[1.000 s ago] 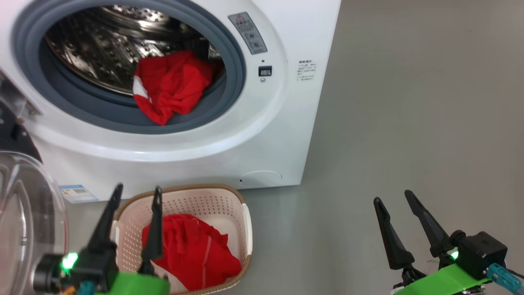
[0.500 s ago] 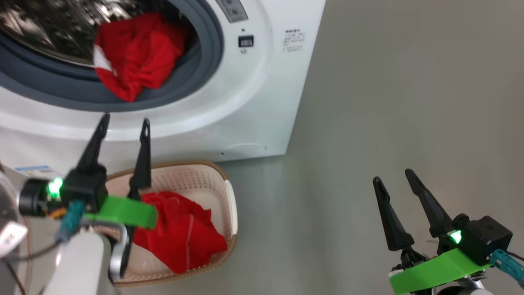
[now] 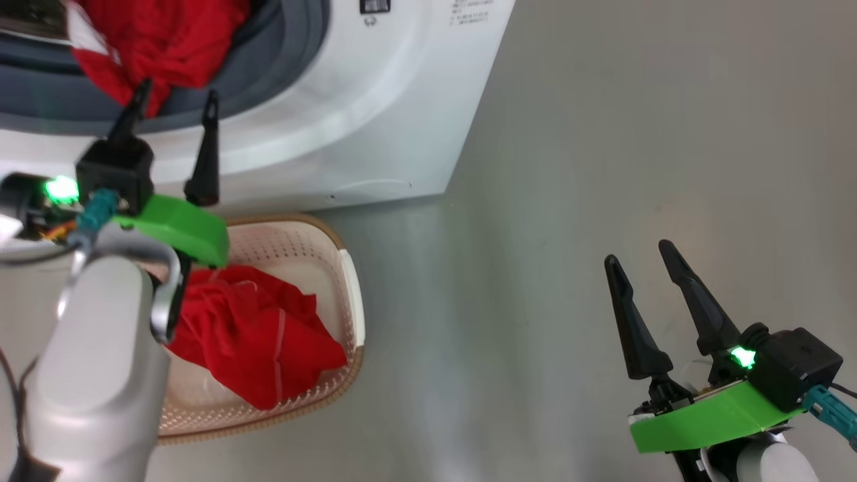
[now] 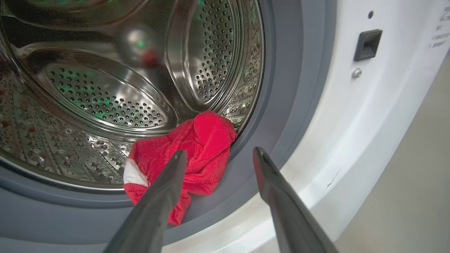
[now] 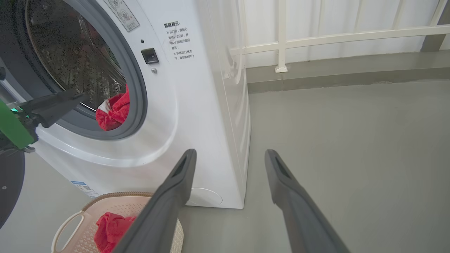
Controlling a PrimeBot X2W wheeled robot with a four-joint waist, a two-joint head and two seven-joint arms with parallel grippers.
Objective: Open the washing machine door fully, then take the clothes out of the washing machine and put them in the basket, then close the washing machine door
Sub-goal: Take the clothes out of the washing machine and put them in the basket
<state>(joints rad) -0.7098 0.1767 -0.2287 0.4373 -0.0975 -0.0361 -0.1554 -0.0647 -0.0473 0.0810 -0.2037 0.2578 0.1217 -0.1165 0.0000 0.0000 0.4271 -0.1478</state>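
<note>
The white washing machine [image 3: 375,120] stands with its mouth uncovered; the door's black rim [image 5: 8,186] shows at the left edge of the right wrist view. A red garment [image 4: 200,147] lies at the drum's front, drooping over the grey rubber ring [image 4: 281,88]. My left gripper [image 3: 177,90] is open just before that garment, one finger overlapping its lower edge in the left wrist view, nothing held. Below it sits the cream basket [image 3: 294,241] with another red garment [image 3: 254,348] inside. My right gripper [image 3: 638,253] hangs open over the floor, far right of the machine.
Bare grey floor [image 3: 602,134] stretches to the right of the machine. A white railing [image 5: 316,35] runs along the far wall. The round flap [image 3: 375,187] is low on the machine's front, just above the basket. The steel drum [image 4: 105,105] looks bare behind the garment.
My left gripper has moved from above the basket to the drum mouth, staying open. The head camera has shifted, sliding the machine up and left. The right gripper has barely moved.
</note>
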